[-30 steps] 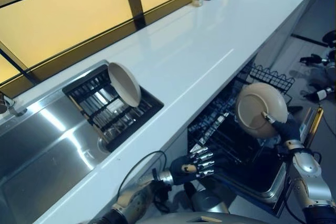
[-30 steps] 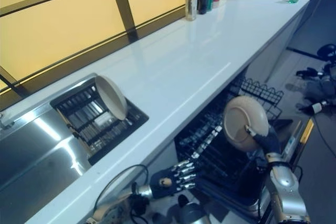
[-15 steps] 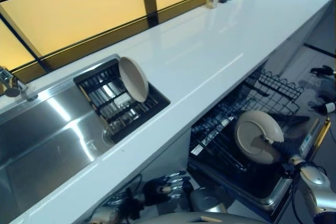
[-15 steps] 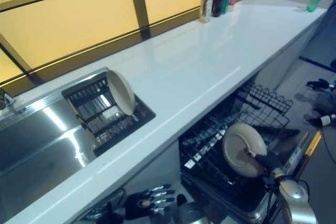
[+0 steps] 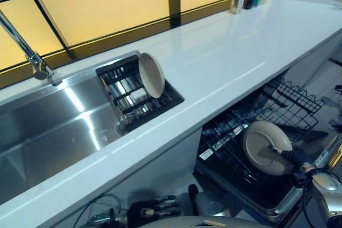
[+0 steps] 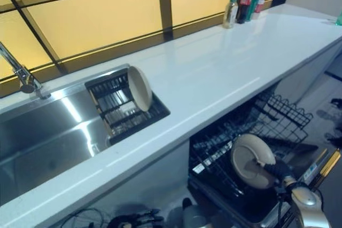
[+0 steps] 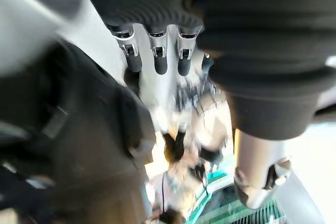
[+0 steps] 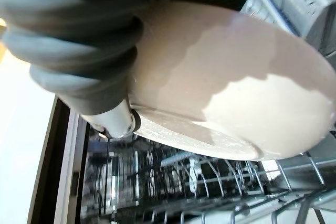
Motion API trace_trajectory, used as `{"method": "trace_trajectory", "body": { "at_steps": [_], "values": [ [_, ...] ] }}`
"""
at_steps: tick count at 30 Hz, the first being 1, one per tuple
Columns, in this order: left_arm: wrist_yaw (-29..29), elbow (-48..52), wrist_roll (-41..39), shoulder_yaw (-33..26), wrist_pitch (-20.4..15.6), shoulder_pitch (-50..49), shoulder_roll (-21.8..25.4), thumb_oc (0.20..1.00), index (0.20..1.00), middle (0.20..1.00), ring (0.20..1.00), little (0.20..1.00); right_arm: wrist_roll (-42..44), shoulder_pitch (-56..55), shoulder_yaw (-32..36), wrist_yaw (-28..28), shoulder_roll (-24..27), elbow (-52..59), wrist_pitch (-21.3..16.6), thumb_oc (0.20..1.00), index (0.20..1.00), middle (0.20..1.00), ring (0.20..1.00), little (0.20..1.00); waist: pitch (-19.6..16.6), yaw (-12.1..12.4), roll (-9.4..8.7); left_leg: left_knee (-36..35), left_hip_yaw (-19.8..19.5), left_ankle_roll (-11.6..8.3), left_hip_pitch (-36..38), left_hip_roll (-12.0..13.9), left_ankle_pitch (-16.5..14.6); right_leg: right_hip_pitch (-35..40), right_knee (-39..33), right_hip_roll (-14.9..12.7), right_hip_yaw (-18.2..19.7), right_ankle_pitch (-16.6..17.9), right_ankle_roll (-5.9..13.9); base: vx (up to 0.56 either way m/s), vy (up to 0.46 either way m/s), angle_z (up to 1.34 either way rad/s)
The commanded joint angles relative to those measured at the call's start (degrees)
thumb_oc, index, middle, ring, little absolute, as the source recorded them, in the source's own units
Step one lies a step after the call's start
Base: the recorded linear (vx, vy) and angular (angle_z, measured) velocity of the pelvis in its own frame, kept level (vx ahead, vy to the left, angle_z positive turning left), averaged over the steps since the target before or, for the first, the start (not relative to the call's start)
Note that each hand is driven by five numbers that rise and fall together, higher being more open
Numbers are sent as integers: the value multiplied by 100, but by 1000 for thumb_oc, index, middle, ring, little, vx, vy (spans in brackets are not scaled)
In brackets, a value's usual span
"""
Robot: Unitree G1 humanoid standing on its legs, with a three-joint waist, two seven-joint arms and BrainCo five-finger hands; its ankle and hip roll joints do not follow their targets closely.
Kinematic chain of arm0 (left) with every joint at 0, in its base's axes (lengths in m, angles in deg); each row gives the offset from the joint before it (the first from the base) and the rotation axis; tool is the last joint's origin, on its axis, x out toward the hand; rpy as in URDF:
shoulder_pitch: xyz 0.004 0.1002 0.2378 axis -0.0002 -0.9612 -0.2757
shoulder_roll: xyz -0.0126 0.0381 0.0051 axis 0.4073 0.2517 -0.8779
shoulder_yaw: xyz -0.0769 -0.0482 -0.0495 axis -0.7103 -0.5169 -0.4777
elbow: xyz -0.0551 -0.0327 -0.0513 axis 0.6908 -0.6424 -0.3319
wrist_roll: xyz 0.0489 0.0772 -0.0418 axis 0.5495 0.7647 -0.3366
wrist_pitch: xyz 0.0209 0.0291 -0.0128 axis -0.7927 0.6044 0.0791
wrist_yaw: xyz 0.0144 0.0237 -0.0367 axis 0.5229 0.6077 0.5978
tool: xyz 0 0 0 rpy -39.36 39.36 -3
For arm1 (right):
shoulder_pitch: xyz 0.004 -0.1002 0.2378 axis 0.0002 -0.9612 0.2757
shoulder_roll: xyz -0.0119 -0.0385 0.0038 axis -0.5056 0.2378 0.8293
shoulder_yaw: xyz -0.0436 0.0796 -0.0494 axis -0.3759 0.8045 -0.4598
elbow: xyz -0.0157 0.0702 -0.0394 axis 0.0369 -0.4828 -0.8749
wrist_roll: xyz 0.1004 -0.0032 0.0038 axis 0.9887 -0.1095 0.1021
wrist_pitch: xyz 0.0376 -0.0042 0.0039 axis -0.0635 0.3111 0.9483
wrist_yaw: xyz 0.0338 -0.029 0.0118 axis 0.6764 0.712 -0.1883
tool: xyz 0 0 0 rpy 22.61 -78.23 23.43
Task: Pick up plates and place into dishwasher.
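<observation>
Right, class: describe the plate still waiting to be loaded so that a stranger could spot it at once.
Start at the steel sink set into the white counter. At the sink's right end sits a black drying rack, and the beige plate stands on edge in it. The other plate is low over the dishwasher rack, held by the right hand.

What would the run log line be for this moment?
right hand: shut on plate over dishwasher rack | left hand: idle, open, below counter | second plate: in sink rack
</observation>
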Motion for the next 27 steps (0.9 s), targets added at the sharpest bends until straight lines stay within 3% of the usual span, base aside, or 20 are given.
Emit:
{"method": "trace_trajectory", "body": {
  "at_steps": [1,6,11,13,19,27],
  "values": [
    [215,113,432,-224,-608,-288,211,1000,1000,1000,1000,1000,-18,444,43,77,172,161,-539,200,200,200,200,200,-29,230,-3,845,6,373,-191,4,-1014,-460,187,-628,308,665,502,35,-17,6],
    [1194,-265,656,-444,-1016,-214,119,1000,1000,1000,1000,1000,37,348,226,421,5,488,-797,200,200,200,200,200,-8,274,-70,751,-90,371,-257,-1,-896,-492,193,-613,220,691,507,9,-10,4],
    [2011,-908,1217,-880,-1187,-131,-90,1000,1000,1000,1000,1000,2,37,513,139,-246,757,-780,200,200,200,200,200,22,280,-183,909,-185,381,-434,26,-924,-604,289,-568,175,695,501,5,-31,24],
    [2091,-1186,1385,-990,-1221,-106,-142,1000,1000,1000,1000,1000,-16,-27,441,56,-206,621,-645,200,200,200,200,200,25,296,-232,965,-201,389,-465,37,-938,-641,340,-565,147,714,516,38,-35,6],
    [2150,-1604,1699,-1080,-1453,-157,-141,1000,1000,1000,1000,1000,400,17,360,-175,21,-24,-746,200,200,200,200,200,45,400,-286,976,-242,337,-414,102,-925,-576,360,-572,37,718,516,61,-28,6],
    [2137,-1629,1582,-1176,-1270,-12,-148,1000,1000,1000,1000,1000,207,2,266,-716,12,-56,-675,200,200,200,200,200,7,430,-310,859,-291,328,-359,87,-887,-555,355,-517,5,627,538,23,3,5]
  ]
}}
